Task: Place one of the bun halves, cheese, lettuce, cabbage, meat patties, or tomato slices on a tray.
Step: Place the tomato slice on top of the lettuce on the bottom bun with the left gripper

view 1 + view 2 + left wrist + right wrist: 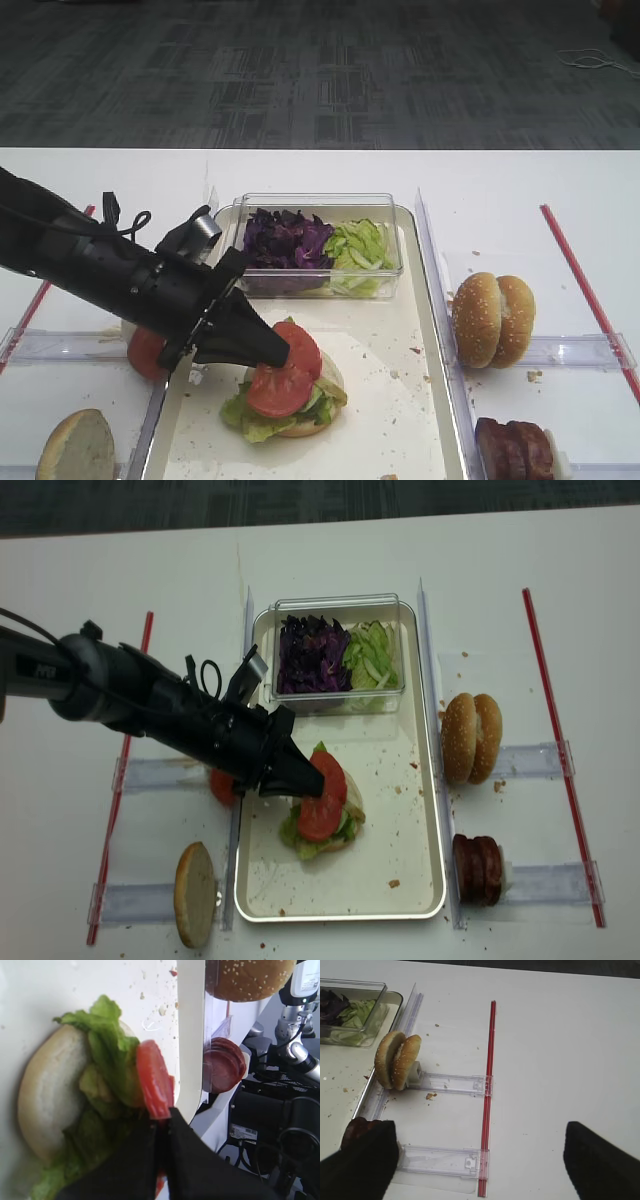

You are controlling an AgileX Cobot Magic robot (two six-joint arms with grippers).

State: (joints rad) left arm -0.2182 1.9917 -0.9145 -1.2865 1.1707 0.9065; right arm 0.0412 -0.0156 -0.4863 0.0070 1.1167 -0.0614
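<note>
While the left claw (283, 352) pinches shut on an upright tomato slice (154, 1080), a second slice (278, 389) lies flat just beneath, on lettuce (250, 420) and bun half (42, 1097), near the tray's (400, 440) left edge.

At lower centre, the left gripper (285, 352) pinches a tomato slice (298, 348) on edge above another tomato slice (279, 390) lying on lettuce (252, 418) and a bun half (318, 400), all on the tray (380, 400).
</note>
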